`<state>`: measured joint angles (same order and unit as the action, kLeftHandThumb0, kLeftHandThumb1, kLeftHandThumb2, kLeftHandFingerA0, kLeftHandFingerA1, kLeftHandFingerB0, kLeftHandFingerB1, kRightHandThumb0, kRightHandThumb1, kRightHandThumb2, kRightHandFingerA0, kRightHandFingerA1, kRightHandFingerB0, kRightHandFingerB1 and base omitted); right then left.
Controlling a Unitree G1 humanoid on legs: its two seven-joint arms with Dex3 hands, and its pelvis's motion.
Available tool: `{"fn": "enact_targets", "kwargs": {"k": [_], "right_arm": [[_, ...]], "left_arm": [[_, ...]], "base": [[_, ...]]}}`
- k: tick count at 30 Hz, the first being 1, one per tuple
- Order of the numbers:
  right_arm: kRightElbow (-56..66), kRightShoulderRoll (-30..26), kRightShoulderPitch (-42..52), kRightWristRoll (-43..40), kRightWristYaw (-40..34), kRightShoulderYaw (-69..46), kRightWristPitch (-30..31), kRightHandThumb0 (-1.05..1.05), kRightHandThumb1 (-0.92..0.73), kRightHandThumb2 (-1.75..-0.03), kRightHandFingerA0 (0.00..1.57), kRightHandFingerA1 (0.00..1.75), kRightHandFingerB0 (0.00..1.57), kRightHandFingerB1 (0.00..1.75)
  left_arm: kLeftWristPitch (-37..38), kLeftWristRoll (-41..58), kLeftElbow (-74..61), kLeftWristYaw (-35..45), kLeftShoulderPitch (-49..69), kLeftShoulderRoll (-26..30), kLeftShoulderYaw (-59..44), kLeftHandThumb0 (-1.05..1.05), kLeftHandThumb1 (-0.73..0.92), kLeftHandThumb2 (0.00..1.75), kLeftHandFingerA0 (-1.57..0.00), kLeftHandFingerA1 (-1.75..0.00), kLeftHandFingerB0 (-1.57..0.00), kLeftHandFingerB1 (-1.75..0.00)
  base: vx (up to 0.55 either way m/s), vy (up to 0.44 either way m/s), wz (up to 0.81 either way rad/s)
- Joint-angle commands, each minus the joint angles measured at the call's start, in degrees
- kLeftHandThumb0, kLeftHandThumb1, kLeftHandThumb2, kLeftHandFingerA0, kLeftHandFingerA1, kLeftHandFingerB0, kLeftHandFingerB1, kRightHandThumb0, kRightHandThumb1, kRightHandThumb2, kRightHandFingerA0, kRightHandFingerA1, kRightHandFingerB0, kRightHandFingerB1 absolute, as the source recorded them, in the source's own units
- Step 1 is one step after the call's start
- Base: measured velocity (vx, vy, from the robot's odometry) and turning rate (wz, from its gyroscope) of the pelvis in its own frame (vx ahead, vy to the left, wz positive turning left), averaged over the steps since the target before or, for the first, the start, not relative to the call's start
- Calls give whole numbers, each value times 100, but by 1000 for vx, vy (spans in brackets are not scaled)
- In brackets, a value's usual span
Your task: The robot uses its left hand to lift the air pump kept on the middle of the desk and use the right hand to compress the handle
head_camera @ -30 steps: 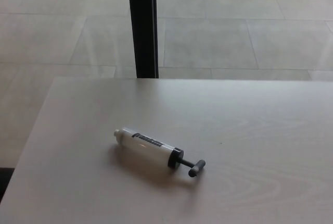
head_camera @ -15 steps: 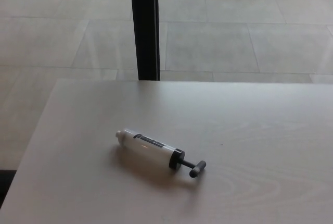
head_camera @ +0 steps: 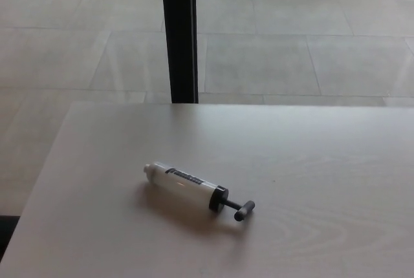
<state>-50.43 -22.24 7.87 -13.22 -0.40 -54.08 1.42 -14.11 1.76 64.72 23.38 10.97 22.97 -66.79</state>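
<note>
White cylindrical air pump lying on pale wood-grain desk.

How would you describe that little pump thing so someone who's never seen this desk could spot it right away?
Start at the pale wood-grain desk, in front of the black vertical post that rises behind its far edge. Lying on its side near the desk's middle is the air pump, alone on the surface. It has a white barrel with dark lettering, a black collar and a short dark T-handle on the right end.

Desk bare around air pump; approach unobstructed.
</note>
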Motion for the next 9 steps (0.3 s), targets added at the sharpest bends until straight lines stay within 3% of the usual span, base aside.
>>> {"fn": "enact_targets", "kwargs": {"k": [1, 2, 3, 4, 5, 6, 9], "right_arm": [[-673, -417, 135, -144, 480, 198, -1066, -67, -69, -104, 58, 82, 36, 56], [-687, -379, 173, -152, 510, 254, -1112, -67, -87, -65, 56, 91, 43, 44], [-706, -373, 180, -171, 524, 281, -1141, -67, -87, -65, 56, 91, 43, 44], [-926, -366, 212, -101, 583, 401, -1205, -67, -87, -65, 55, 76, 41, 43], [-1031, -388, 214, -104, 581, 444, -1228, -67, -87, -65, 55, 76, 41, 43], [-1123, -388, 264, -185, 663, 424, -1253, -67, -67, -104, 55, 76, 37, 56], [-1195, -369, 350, -228, 708, 460, -1333, -69, -68, -105, 58, 80, 33, 54]], "left_arm": [[1014, 531, 405, -270, 278, 270, 305, -72, 64, 92, -27, -52, -22, -46], [1073, 556, 445, -218, 311, 285, 388, -73, 64, 93, -26, -51, -20, -45], [1100, 581, 466, -204, 322, 293, 431, -73, 64, 93, -26, -51, -20, -45], [1100, 664, 474, -180, 348, 284, 441, -73, 64, 94, -27, -52, -20, -46], [1150, 710, 505, -170, 357, 281, 477, -73, 64, 94, -27, -52, -20, -46], [1162, 732, 540, -218, 384, 280, 520, -74, 64, 94, -30, -53, -21, -46], [1311, 709, 581, -141, 497, 276, 694, -74, 66, 96, -29, -52, -20, -46]], "base": [[0, 0, 0], [0, 0, 0], [0, 0, 0], [0, 0, 0], [0, 0, 0], [0, 0, 0], [0, 0, 0]]}}
